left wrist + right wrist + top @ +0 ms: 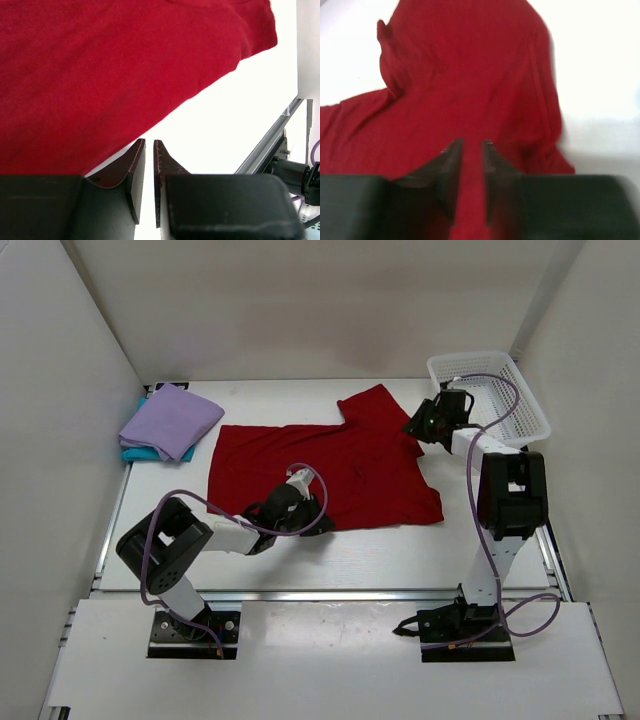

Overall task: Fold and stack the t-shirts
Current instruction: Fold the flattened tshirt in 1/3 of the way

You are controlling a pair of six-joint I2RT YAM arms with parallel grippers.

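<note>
The dark red t-shirt (330, 475) lies spread flat in the middle of the table, one sleeve pointing to the back. The lavender t-shirt (172, 418) lies folded on the teal t-shirt (140, 453) at the back left. My left gripper (312, 516) sits low at the red shirt's near hem. In the left wrist view it (149, 144) is shut, with only white table in the thin slit and the red shirt (100, 65) just beyond. My right gripper (412, 427) is at the shirt's right sleeve. In the right wrist view it (472, 144) is slightly open above the red cloth (470, 75), with none between the jaws.
A white mesh basket (520, 375) stands at the back right corner, just behind my right arm. White walls enclose the table on the left, back and right. A metal rail (270, 145) runs along the table's near edge.
</note>
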